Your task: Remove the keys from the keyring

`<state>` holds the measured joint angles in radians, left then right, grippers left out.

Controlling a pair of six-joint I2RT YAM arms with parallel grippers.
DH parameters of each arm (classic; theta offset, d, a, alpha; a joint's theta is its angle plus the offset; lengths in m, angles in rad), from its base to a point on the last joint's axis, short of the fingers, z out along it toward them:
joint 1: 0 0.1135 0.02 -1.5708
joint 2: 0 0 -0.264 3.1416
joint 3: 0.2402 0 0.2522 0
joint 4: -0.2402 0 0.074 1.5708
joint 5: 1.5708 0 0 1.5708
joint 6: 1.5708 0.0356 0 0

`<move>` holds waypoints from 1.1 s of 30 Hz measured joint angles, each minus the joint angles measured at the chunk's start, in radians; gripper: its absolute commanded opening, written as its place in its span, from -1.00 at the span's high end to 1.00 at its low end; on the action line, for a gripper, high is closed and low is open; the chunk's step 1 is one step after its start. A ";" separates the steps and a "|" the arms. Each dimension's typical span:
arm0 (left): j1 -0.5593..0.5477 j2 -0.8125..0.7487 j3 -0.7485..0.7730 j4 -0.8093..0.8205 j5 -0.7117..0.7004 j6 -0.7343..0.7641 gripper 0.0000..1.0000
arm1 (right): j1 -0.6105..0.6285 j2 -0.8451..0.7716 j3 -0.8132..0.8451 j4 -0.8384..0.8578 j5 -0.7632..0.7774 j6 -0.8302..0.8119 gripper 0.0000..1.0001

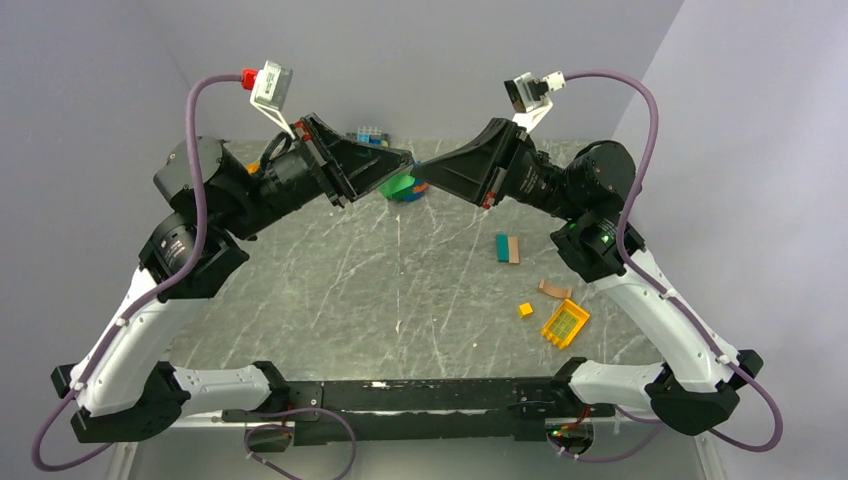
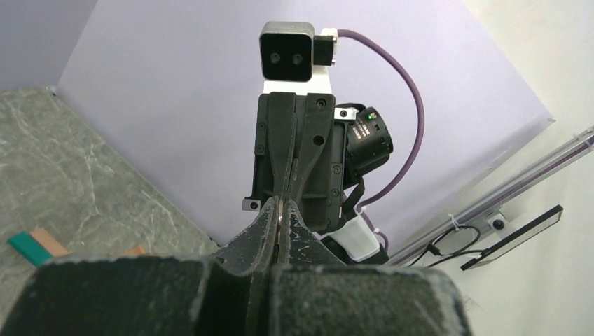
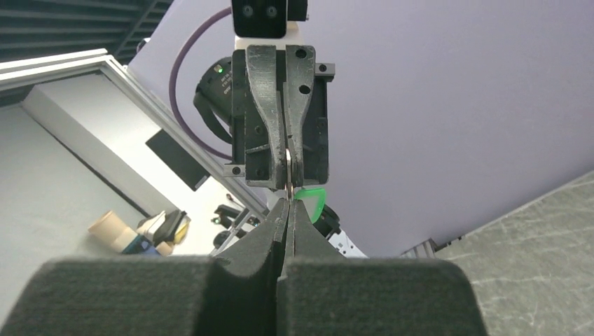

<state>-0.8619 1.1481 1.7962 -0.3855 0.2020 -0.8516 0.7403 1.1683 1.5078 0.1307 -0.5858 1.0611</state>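
From above, the two arms reach in over the table and meet tip to tip, up off the top. The left gripper and the right gripper almost touch. A green key hangs just under where they meet. The ring is too small to see here. A teal block, a small yellow block and a yellow tray lie on the right side of the table, well apart from the grippers.

In the left wrist view, the left gripper is pressed together on a thin silver ring. The right gripper faces it, fingers together too.

In the right wrist view, the right gripper is squeezed tight at the bottom of the ring. The left gripper pinches the ring from above. The green key sticks out to the right, just beside the tips.
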 measured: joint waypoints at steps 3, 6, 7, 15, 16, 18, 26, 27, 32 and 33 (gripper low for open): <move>-0.002 0.008 0.005 0.031 -0.010 0.000 1.00 | 0.000 0.005 0.008 0.019 0.015 0.006 1.00; -0.005 0.016 0.005 0.060 -0.023 0.000 1.00 | 0.000 0.006 0.010 0.036 0.032 0.007 1.00; -0.006 0.018 0.005 0.068 -0.026 0.000 1.00 | 0.000 0.006 0.011 0.042 0.037 0.008 1.00; -0.023 0.030 0.003 0.141 -0.055 -0.003 1.00 | 0.000 0.008 0.011 0.097 0.073 0.014 1.00; -0.025 0.030 0.000 0.150 -0.061 -0.003 1.00 | 0.000 0.008 0.011 0.102 0.079 0.014 1.00; -0.028 0.031 -0.006 0.165 -0.068 -0.004 1.00 | 0.000 0.008 0.011 0.106 0.083 0.013 0.36; -0.039 0.060 0.014 0.171 -0.072 0.008 1.00 | 0.000 0.004 0.016 0.035 0.100 -0.045 -1.00; -0.039 0.061 0.018 0.164 -0.078 0.014 1.00 | -0.002 -0.008 0.016 -0.004 0.113 -0.068 -1.00; -0.039 0.039 0.009 0.135 -0.109 0.031 1.00 | -0.048 -0.157 0.008 -0.199 0.185 -0.163 -1.00; -0.039 0.030 0.003 0.132 -0.115 0.032 1.00 | -0.064 -0.185 0.008 -0.214 0.193 -0.174 -1.00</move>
<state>-0.9012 1.1782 1.7992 -0.2531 0.0872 -0.8196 0.6765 0.9833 1.5158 -0.0830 -0.3923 0.8875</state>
